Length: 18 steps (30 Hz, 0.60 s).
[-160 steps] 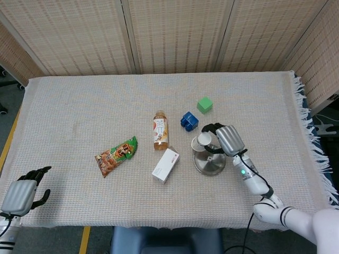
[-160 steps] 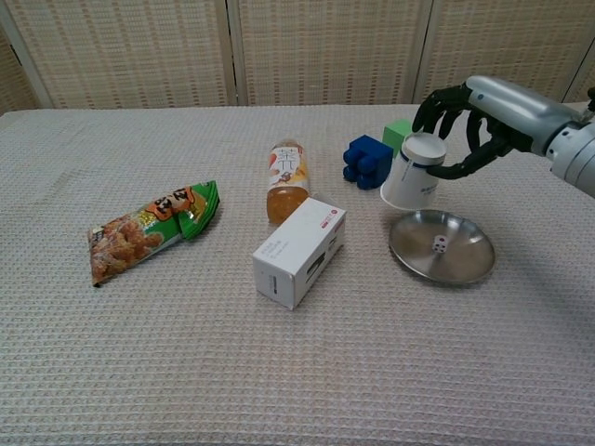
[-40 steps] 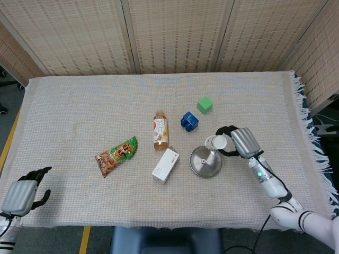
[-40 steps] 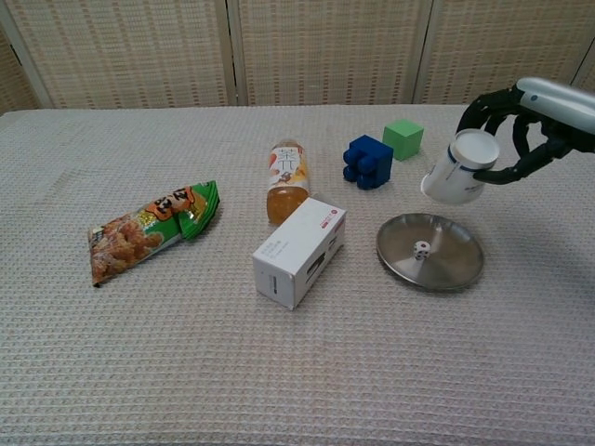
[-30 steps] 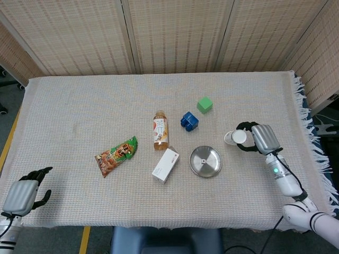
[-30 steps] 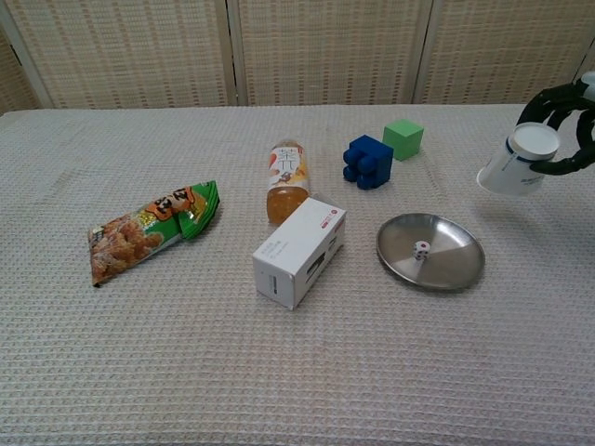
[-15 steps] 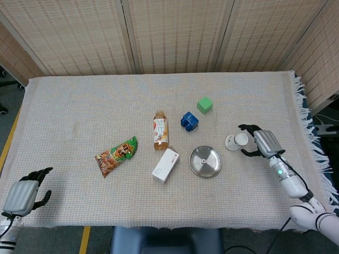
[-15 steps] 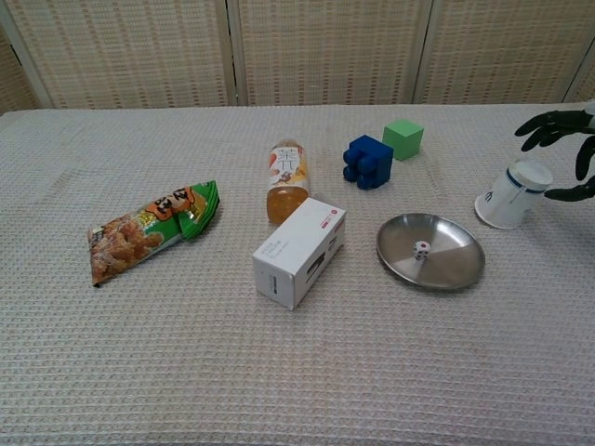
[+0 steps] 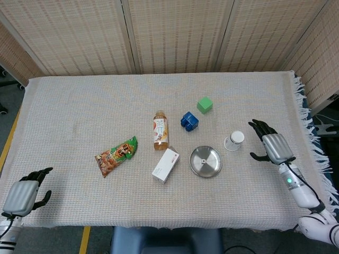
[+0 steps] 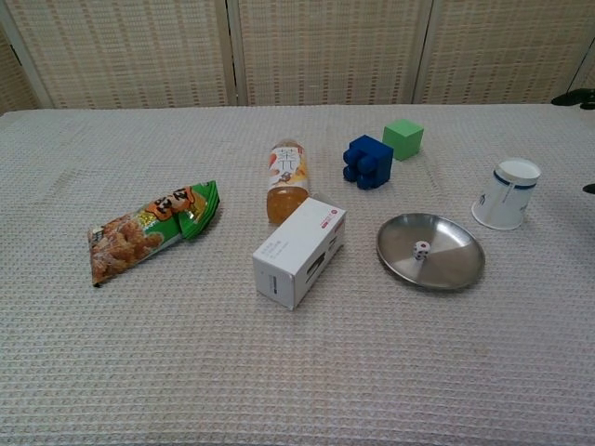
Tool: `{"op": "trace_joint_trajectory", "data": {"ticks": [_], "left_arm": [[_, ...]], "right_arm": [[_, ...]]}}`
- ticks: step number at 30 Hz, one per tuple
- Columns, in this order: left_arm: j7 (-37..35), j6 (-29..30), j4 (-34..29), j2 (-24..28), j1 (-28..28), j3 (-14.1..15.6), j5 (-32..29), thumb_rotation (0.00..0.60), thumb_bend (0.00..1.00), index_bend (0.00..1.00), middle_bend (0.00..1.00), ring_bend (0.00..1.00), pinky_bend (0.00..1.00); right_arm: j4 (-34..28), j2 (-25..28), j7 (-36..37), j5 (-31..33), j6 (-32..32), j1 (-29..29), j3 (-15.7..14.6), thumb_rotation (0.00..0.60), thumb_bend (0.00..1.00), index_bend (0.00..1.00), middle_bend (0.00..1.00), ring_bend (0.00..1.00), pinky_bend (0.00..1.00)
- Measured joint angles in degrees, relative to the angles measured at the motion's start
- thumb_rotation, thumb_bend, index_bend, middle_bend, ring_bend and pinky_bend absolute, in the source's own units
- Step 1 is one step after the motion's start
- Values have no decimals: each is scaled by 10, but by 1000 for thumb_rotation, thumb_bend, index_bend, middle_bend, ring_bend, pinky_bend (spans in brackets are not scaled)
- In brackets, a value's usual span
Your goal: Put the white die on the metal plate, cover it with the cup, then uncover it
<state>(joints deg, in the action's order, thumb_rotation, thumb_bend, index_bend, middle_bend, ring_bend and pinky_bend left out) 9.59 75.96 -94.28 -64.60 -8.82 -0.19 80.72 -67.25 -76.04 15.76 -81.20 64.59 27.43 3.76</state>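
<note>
From the head view my right hand (image 9: 274, 147) hung open, fingers spread, near the upturned cup (image 9: 233, 141); my left hand (image 9: 22, 194) hovered empty over the tabletop's near-left corner. In the chest view the white die (image 10: 420, 249) sat uncovered on the metal plate (image 10: 456, 265); small, hard and light, I judged it best pinched by opposite faces.

Open desk (image 9: 79, 106) lies to the left and along the near edge. The cup (image 10: 505, 194) stands just right of the metal plate (image 10: 430, 252); white box (image 10: 299, 252), bottle (image 10: 287, 180) and blue block (image 10: 367, 162) crowd its left side.
</note>
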Motion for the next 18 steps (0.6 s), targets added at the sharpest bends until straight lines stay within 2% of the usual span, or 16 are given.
{"op": "trace_joint_trajectory", "data": {"ticks": [4, 9, 13, 18], "left_arm": [[-2, 1, 0, 0, 0, 1, 3, 600, 399, 165, 232, 228, 385], [-4, 6, 0, 1, 1, 2, 10, 600, 401, 165, 232, 229, 385], [-8, 11, 2, 1, 3, 1, 12, 600, 400, 165, 233, 228, 386], [-6, 11, 1, 1, 4, 0, 9, 600, 400, 164, 232, 229, 386]], "right_arm": [[-66, 16, -115, 22, 63, -47, 2, 600, 118, 0, 0, 0, 170], [-146, 22, -253, 51, 181, -115, 6, 600, 119, 0, 0, 0, 170], [-173, 20, -285, 39, 246, -155, 3, 600, 118, 0, 0, 0, 170], [-168, 15, -286, 2, 263, -173, -6, 600, 118, 0, 0, 0, 170]]}}
